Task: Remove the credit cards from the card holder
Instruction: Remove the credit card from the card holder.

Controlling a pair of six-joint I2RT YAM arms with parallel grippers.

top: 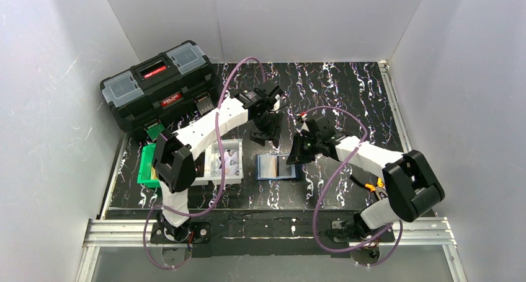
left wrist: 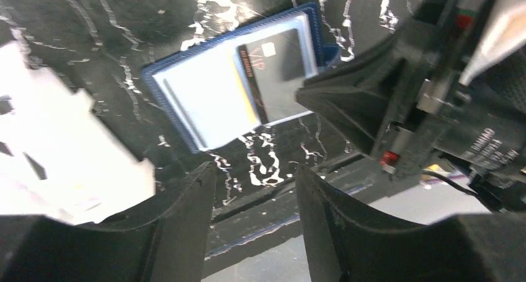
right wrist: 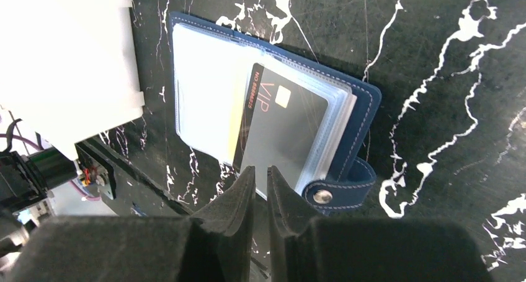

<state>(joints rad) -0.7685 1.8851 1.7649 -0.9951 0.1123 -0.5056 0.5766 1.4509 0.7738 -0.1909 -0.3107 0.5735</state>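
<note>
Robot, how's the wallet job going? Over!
Left gripper open, empty. Right gripper nearly shut at card edge, grip unclear. Card holder open flat, card not out. Nothing blocking.

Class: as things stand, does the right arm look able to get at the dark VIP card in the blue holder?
Probably yes: the right tool sits at the edge of the dark VIP card, which pokes from the card holder with nothing between.

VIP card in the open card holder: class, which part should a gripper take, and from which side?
Take the VIP card by its exposed long edge beside the middle fold, at the rim of the clear sleeves in the card holder. Approach from that side, where the card sticks out, pinching its top and bottom faces, since it lies flat.
</note>
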